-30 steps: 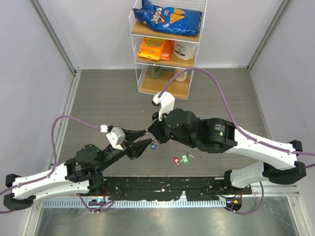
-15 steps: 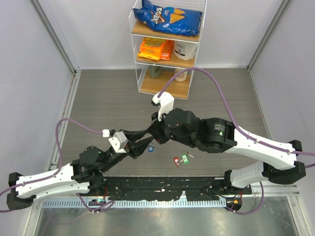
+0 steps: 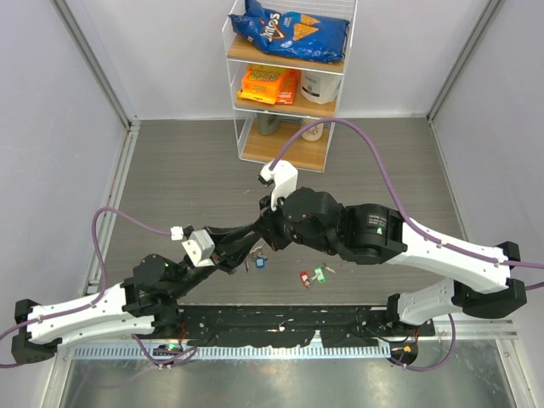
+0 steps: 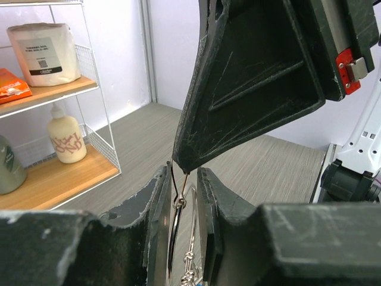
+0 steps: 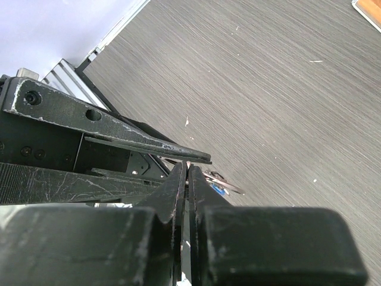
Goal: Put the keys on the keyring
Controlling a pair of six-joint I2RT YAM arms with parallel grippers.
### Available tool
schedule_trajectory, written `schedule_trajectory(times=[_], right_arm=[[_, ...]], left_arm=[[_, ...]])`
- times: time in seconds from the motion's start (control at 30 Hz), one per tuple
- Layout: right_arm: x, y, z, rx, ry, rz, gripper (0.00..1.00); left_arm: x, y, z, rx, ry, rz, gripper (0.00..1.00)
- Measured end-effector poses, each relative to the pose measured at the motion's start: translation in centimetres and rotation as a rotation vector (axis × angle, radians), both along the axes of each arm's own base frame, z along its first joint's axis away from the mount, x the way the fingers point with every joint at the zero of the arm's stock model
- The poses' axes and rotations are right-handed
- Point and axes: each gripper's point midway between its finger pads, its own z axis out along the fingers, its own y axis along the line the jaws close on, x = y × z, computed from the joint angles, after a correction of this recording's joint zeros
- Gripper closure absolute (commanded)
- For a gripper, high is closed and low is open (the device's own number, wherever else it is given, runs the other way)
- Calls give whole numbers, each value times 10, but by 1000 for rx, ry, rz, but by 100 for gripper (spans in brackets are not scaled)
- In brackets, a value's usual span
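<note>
The left arm (image 3: pixel 85 310) lies low and reaches from its base toward the middle of the table. The left gripper (image 3: pixel 251 253) points forward and to the right, and its jaws stand only a narrow gap apart. The right arm (image 3: pixel 442 251) bends in from the right side, with its big black joint held high. The right gripper (image 3: pixel 262 241) points down and left with its jaws pressed together, and its tip sits just above the left fingertips (image 4: pixel 159 182).

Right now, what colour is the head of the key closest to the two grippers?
That key has a blue head; the top external view shows it best.
</note>
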Motion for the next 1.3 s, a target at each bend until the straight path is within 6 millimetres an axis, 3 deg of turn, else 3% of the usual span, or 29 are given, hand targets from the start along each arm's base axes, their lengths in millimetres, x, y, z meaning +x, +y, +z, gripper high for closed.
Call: schedule_trajectory(times=[0.33,1.03,1.13,1.2,1.3], right_arm=[[-1,2,-1,-2,3,5,94],[-1,4,2,7,1,7,94],[-1,4,1,7,1,7,94],[-1,4,1,7,2,8,94],[-1,4,2,7,0,11,94]], left_arm=[[-2,7,5,-23,-10,1,72],[-3,8,-5,-2,-4,-3,73],[-3,8,-5,-3,-4,-2,81],[-2,8,-5,-3,-3,1,100],[-1,9,-5,-6,2,9,100]])
